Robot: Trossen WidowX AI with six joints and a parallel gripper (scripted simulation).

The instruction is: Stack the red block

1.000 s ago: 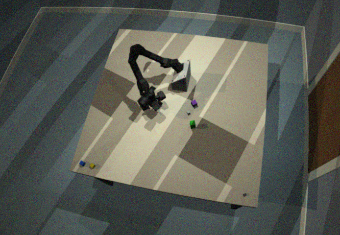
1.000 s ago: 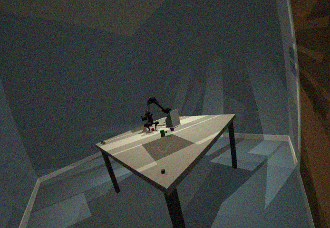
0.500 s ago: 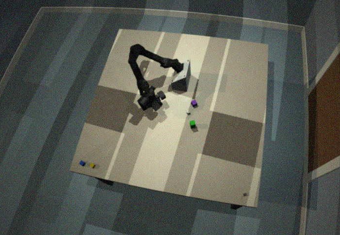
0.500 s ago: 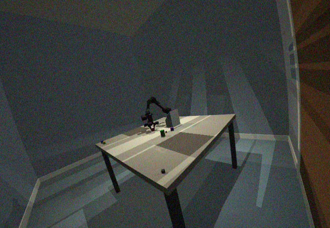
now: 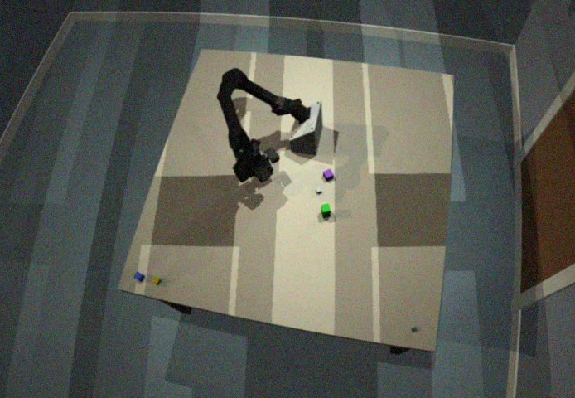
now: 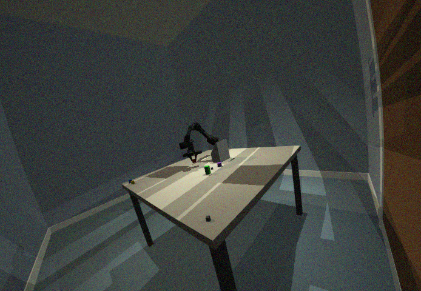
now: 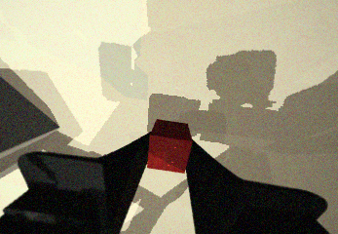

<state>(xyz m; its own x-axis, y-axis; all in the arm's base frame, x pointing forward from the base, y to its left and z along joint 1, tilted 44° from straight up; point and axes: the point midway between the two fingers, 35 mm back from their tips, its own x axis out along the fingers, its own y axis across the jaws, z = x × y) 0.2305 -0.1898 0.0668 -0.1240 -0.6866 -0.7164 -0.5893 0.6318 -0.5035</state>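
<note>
Standing in a dim room, the table [image 6: 252,191] carries everything else in the scene. On its far part sits the grey wedge-shaped base [image 5: 307,131], and the black arm [image 5: 232,112] goes up from it, bends and comes down to the left of it. At the end of the arm, the gripper [image 7: 169,146] is closed on the red block [image 7: 169,146]: in the wrist view the two dark fingers press the block on its left and right sides, so the opening is only as wide as the block. The exterior view shows the block as a small red spot under the gripper, low above the table. The green tower [image 5: 325,210] stands upright well to the right and nearer. A purple block [image 5: 328,174] lies just beyond the tower, and a tiny white piece [image 5: 318,191] between them. Blue [image 5: 139,276] and yellow [image 5: 156,280] blocks sit side by side at the near left corner.
</note>
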